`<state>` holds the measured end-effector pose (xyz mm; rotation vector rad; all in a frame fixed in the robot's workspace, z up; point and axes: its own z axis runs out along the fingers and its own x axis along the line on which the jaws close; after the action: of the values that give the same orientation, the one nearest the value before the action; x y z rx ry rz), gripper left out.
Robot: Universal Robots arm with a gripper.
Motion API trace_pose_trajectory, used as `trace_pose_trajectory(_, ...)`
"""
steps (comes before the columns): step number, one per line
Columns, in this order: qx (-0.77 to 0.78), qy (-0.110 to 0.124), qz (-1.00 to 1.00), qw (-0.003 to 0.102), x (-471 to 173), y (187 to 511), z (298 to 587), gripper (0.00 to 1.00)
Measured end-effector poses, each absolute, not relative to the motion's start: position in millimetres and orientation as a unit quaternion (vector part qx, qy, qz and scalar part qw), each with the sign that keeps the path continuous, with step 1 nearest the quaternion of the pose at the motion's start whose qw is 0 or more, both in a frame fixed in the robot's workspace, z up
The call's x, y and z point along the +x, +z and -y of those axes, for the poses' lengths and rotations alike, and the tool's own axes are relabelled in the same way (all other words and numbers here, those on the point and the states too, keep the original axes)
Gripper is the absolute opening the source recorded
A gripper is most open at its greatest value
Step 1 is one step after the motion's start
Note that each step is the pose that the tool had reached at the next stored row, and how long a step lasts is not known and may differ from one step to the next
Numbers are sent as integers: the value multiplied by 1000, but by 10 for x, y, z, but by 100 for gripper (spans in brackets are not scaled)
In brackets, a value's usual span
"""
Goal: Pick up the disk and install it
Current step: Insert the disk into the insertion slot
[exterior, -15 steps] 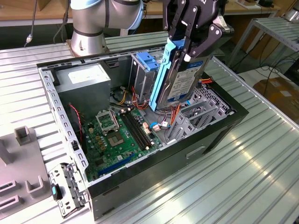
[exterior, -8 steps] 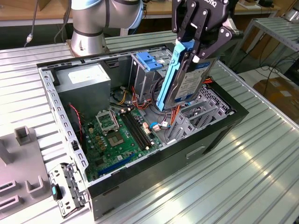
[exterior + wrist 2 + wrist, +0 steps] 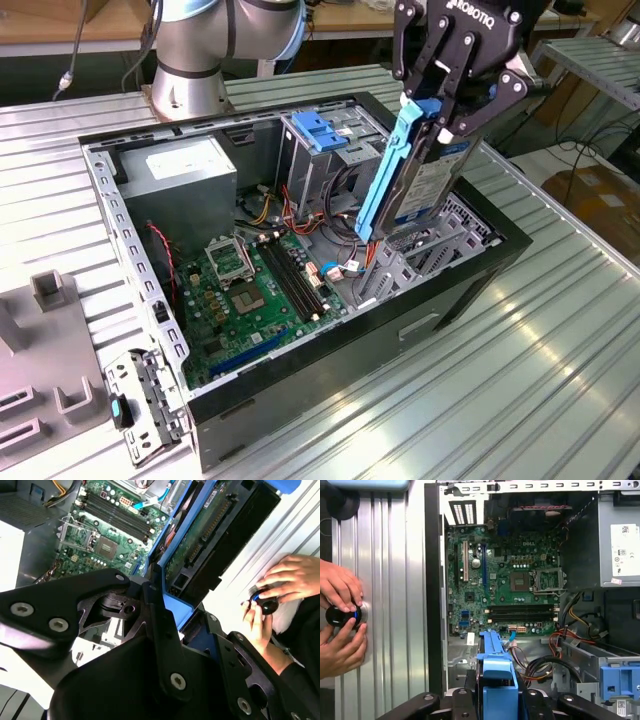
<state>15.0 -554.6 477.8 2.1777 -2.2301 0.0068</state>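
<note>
Right, I have the gripper (image 3: 441, 118) clenched on the disk (image 3: 425, 185), its black fingers pinching the disk's upper end. The disk hangs steeply tilted over the open computer case (image 3: 440, 305), above the metal bay at the end toward the exterior view's right. I cannot tell whether its lower end touches that bay.

As for print, white lettering runs across the gripper's body. The disk's face bears a white label with dark text. In the first wrist view the power supply (image 3: 619, 540) carries a white sticker (image 3: 624, 547). The motherboard (image 3: 240, 290) lies bare on the case floor.

The case sits on a ribbed metal table (image 3: 530, 390), and the arm's base (image 3: 190, 70) stands on the table behind it. In both wrist views a person's hands (image 3: 340, 647) rest on a black knob (image 3: 340, 616) on the table beside the case. Wooden benches and a cardboard box (image 3: 600, 195) stand beyond the table.
</note>
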Motion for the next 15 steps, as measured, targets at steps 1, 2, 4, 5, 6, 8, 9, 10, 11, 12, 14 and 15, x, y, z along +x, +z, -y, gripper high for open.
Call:
trace_pose_trajectory(1, 699, 2, 715, 12, 210, 4761, 5559, 37)
trace_pose_trajectory(2, 699, 2, 715, 12, 258, 4752, 5560, 37)
trace_pose_trajectory(4, 699, 2, 715, 12, 358, 4731, 5560, 37)
trace_pose_trajectory(5, 699, 2, 715, 12, 396, 4720, 5560, 37)
trace_pose_trajectory(6, 699, 2, 715, 12, 434, 4709, 5560, 37)
trace_pose_trajectory(8, 699, 2, 715, 12, 586, 4674, 5555, 37)
trace_pose_trajectory(9, 699, 2, 715, 12, 615, 4661, 5551, 37)
trace_pose_trajectory(10, 699, 2, 715, 12, 631, 4641, 5546, 37)
trace_pose_trajectory(11, 700, 2, 714, 12, 636, 4616, 5542, 37)
trace_pose_trajectory(12, 700, 2, 714, 12, 637, 4605, 5542, 37)
trace_pose_trajectory(14, 698, 3, 716, 12, 646, 4573, 5542, 37)
trace_pose_trajectory(15, 697, 3, 717, 12, 661, 4559, 5542, 37)
